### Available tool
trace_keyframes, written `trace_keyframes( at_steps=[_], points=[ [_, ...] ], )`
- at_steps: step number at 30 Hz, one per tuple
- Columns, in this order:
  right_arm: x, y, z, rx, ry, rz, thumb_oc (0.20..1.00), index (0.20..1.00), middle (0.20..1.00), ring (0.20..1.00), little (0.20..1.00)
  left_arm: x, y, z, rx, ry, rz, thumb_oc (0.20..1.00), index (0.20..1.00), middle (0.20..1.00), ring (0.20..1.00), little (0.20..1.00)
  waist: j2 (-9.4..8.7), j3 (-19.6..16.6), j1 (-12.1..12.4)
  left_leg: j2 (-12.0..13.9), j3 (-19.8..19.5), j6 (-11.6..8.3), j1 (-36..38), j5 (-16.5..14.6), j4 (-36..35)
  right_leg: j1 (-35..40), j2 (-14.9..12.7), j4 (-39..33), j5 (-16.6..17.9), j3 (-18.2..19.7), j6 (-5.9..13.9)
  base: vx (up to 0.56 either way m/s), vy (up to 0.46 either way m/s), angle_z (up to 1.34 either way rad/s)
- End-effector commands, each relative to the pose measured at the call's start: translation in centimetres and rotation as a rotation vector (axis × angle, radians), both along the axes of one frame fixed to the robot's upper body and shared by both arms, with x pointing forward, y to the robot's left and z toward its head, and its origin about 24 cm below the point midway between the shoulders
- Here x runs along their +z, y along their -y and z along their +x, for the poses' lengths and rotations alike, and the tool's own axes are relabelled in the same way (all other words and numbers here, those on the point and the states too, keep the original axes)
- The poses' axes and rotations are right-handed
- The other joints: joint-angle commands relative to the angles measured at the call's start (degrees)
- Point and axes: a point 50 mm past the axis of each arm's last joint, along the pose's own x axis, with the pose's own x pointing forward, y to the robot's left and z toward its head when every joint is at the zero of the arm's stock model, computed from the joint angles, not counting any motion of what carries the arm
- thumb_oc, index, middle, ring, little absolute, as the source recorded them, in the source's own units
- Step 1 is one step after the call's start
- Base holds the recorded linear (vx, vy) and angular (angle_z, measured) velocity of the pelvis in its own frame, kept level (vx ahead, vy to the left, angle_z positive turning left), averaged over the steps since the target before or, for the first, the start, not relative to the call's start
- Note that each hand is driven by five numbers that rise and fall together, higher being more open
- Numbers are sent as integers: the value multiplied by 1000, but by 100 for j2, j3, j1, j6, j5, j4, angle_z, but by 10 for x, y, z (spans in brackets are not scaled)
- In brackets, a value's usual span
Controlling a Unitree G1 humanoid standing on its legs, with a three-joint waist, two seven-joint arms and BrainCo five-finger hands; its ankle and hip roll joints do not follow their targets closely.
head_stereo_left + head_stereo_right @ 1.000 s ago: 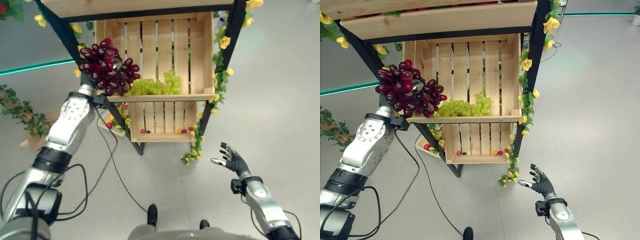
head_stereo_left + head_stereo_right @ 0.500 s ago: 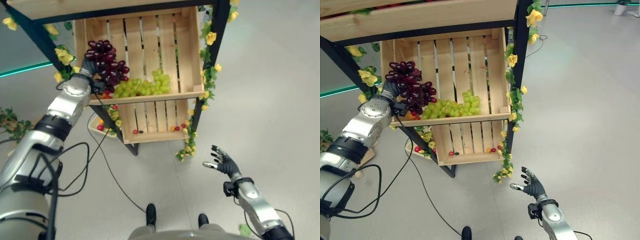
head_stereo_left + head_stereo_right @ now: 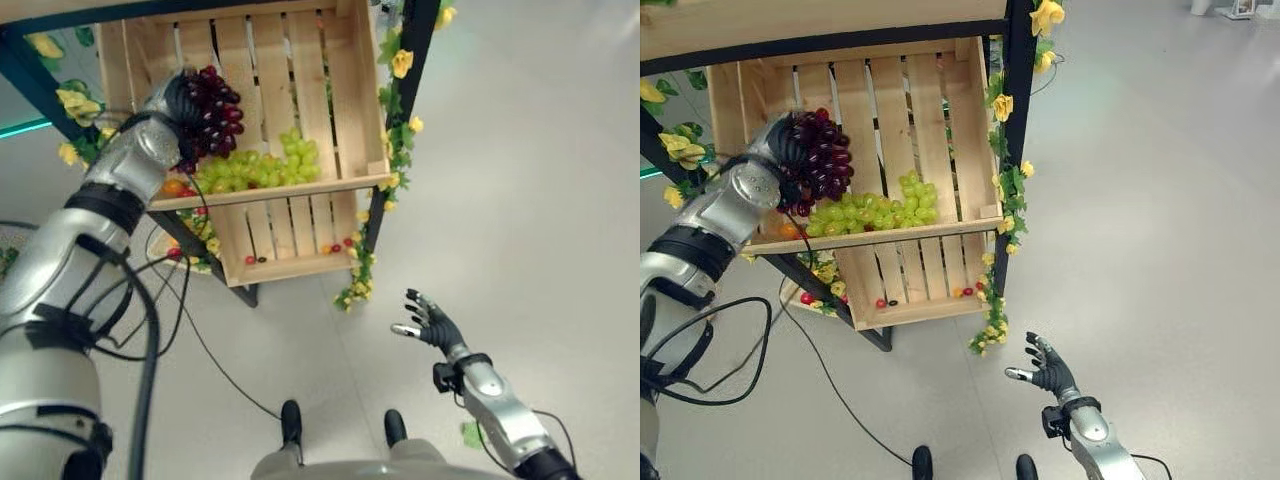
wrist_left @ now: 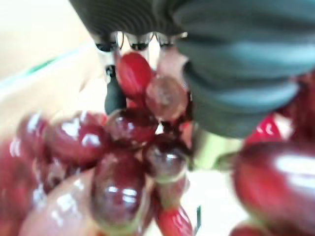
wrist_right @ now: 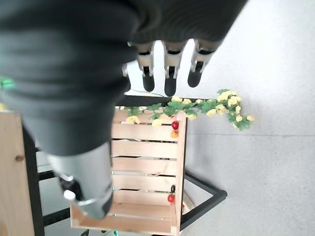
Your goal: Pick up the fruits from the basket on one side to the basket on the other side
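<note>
Your left hand (image 3: 178, 100) is curled around a bunch of dark red grapes (image 3: 212, 110), holding it inside the upper wooden crate (image 3: 340, 95), just above the green grapes (image 3: 262, 167) lying on the crate floor. Below sits a lower crate (image 3: 290, 262) with small fruits. At far right, your right hand (image 3: 428, 322) hangs over the floor, fingers spread, holding nothing.

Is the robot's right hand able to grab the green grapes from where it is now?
Probably not yet. The right hand hangs open low over the floor, far from the crate; the green grapes lie inside it, nearer the left hand.
</note>
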Motion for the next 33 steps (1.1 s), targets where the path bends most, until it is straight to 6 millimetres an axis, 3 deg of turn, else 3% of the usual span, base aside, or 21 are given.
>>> trace_keyframes(
  at_steps=[1, 9, 12, 14, 15, 16, 17, 19, 21, 23, 25, 26, 27, 28, 30, 32, 33],
  points=[
    [34, 8, 19, -8, 184, 27, 1000, 1000, 1000, 1000, 1000, 90, 18, -21, 27, 327, 201, 1000, 1000, 1000, 1000, 1000, -117, 55, 151, 143, 134, -27, 161, -827, 314, 379, -463, 238, -814, -273, 555, 0, 0, 0],
    [36, 11, 17, -1, 190, 21, 1000, 1000, 1000, 1000, 1000, 83, 16, -28, -24, 362, 198, 1000, 1000, 1000, 1000, 1000, -173, 73, 237, 132, 103, -36, 139, -796, 308, 413, -455, 205, -820, -337, 530, -26, -4, 0],
    [34, 12, 16, -2, 180, 16, 1000, 1000, 1000, 1000, 1000, 74, 6, -31, -68, 361, 78, 1000, 1000, 1000, 1000, 1000, -184, 76, 270, 151, 97, -59, 125, -768, 308, 412, -440, 210, -832, -370, 504, -26, -12, 1],
    [31, 13, 14, -12, 162, 18, 1000, 1000, 1000, 1000, 1000, 62, -8, -36, -151, 379, -201, 1000, 1000, 1000, 1000, 1000, -213, 74, 330, 164, 70, -73, 116, -749, 323, 440, -424, 204, -846, -390, 478, 0, 0, 0],
    [31, 13, 14, -11, 161, 15, 1000, 1000, 1000, 1000, 1000, 61, -9, -36, -150, 378, -205, 1000, 1000, 1000, 1000, 1000, -198, 68, 321, 165, 70, -74, 118, -751, 324, 442, -423, 204, -847, -389, 478, -38, -37, 1],
    [27, 13, 13, -25, 143, 13, 1000, 1000, 1000, 1000, 1000, 45, -17, -37, -227, 352, -431, 1000, 1000, 1000, 1000, 1000, -221, 68, 372, 180, 60, -89, 125, -741, 334, 468, -408, 188, -857, -399, 456, 0, 0, 0],
    [27, 14, 12, -23, 141, 9, 1000, 1000, 1000, 1000, 1000, 44, -19, -38, -225, 350, -435, 1000, 1000, 1000, 1000, 1000, -200, 61, 358, 182, 62, -90, 131, -743, 332, 472, -407, 187, -858, -397, 455, -35, -39, 1],
    [22, 16, 11, -38, 120, 5, 1000, 1000, 1000, 1000, 1000, 16, -24, -42, -355, 332, -749, 1000, 1000, 1000, 1000, 1000, -191, 41, 408, 222, 25, -120, 136, -725, 334, 516, -368, 177, -893, -400, 411, -28, -46, 3],
    [20, 17, 9, -51, 111, 1, 1000, 1000, 1000, 1000, 1000, 5, -20, -48, -388, 343, -755, 1000, 1000, 1000, 1000, 1000, -193, 37, 445, 239, -3, -140, 134, -714, 356, 546, -344, 161, -907, -404, 376, -23, -42, -2],
    [18, 21, 6, -73, 100, -6, 1000, 1000, 1000, 1000, 1000, -20, -19, -59, -470, 335, -935, 1000, 1000, 1000, 1000, 1000, -195, 22, 484, 275, -25, -157, 136, -704, 382, 590, -300, 142, -940, -407, 321, -21, -51, 2],
    [18, 24, 5, -84, 101, -6, 1000, 1000, 1000, 1000, 1000, -32, -19, -65, -486, 313, -948, 1000, 1000, 1000, 1000, 1000, -199, 18, 500, 288, -41, -168, 135, -704, 396, 608, -281, 135, -957, -404, 303, -25, -46, 2],
    [19, 27, 4, -104, 104, -5, 1000, 1000, 1000, 1000, 1000, -55, -15, -74, -521, 287, -1049, 1000, 1000, 1000, 1000, 1000, -219, 20, 553, 320, -76, -186, 135, -696, 427, 647, -242, 125, -995, -410, 260, -20, -40, 2],
    [18, 27, 4, -102, 102, -7, 1000, 1000, 1000, 1000, 1000, -56, -16, -75, -518, 286, -1051, 1000, 1000, 1000, 1000, 1000, -206, 12, 541, 322, -76, -188, 138, -699, 429, 651, -239, 125, -996, -410, 258, -29, -73, 6],
    [20, 31, 3, -121, 107, -10, 1000, 1000, 1000, 1000, 1000, -78, -11, -85, -549, 254, -1140, 1000, 1000, 1000, 1000, 1000, -223, 11, 584, 347, -109, -203, 138, -694, 459, 696, -193, 114, -1028, -410, 213, -18, -57, 7],
    [19, 32, 2, -124, 104, -15, 1000, 1000, 1000, 1000, 1000, -87, -6, -92, -564, 243, -1155, 1000, 1000, 1000, 1000, 1000, -208, 7, 589, 370, -126, -212, 142, -697, 479, 719, -167, 115, -1049, -413, 182, -20, -59, 7],
    [21, 38, 0, -142, 110, -22, 1000, 1000, 1000, 1000, 1000, -116, 6, -110, -603, 191, -1276, 1000, 1000, 1000, 1000, 1000, -216, 14, 641, 420, -173, -244, 136, -678, 535, 793, -81, 98, -1107, -411, 98, -25, -60, 12],
    [21, 38, 0, -142, 109, -24, 1000, 1000, 1000, 1000, 1000, -117, 6, -111, -602, 190, -1278, 1000, 1000, 1000, 1000, 1000, -205, 9, 638, 423, -174, -245, 139, -680, 537, 796, -77, 98, -1108, -411, 96, -45, -68, 9]
  ],
)
